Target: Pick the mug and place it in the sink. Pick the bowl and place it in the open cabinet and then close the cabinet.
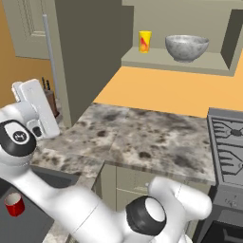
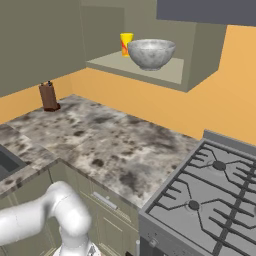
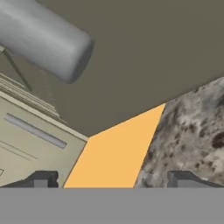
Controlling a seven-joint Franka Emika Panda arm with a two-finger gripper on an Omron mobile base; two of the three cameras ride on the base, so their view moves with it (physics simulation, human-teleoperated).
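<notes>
My gripper is spread wide and empty, my fingertips low in the hand view, close to the silver bar handle at upper left. The bowl sits on the open cabinet shelf at the top of the left base view, beside a yellow cup. The mug stands in the sink, lower left.

bowl sits on the open cabinet shelf, yellow cup just behind it, maybe touching; knife block on the counter; stove at right
</notes>
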